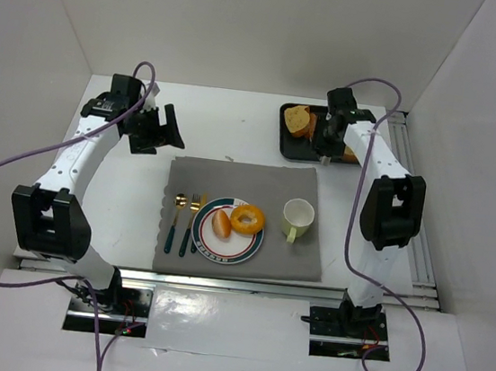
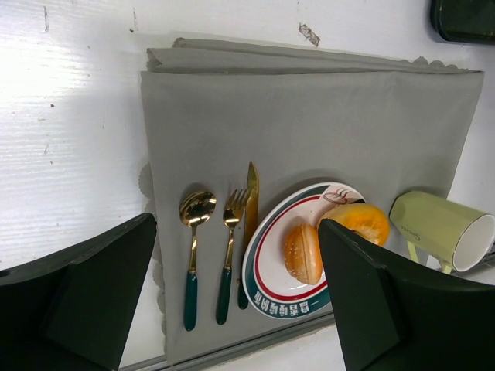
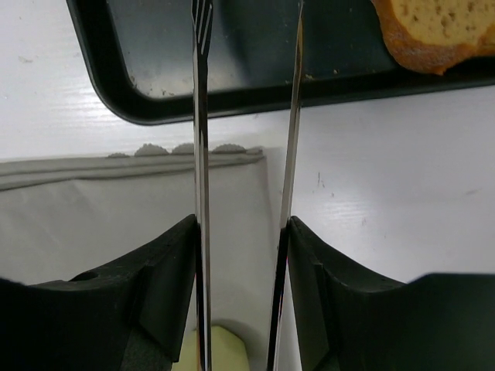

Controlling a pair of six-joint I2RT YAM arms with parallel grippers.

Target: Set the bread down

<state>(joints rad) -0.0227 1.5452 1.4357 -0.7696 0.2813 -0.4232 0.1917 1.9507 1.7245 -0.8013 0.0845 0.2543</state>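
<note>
A black tray (image 1: 284, 127) at the back right holds slices of bread (image 1: 299, 119). My right gripper (image 1: 328, 141) hangs over the tray's near edge, shut on a pair of metal tongs (image 3: 199, 154). The tong blades stand apart with nothing between them and reach over the tray (image 3: 232, 100); one bread slice (image 3: 441, 27) lies to their right. A plate (image 1: 207, 248) on the grey mat carries a bun (image 1: 221, 225) and a ring-shaped bread (image 1: 248, 218). My left gripper (image 1: 160, 129) is open and empty, above the table beyond the mat's back left corner.
A pale green cup (image 1: 297, 217) stands right of the plate. A spoon (image 2: 193, 255), fork (image 2: 229, 255) and knife (image 2: 251, 193) lie left of the plate (image 2: 263, 255). White walls enclose the table on three sides.
</note>
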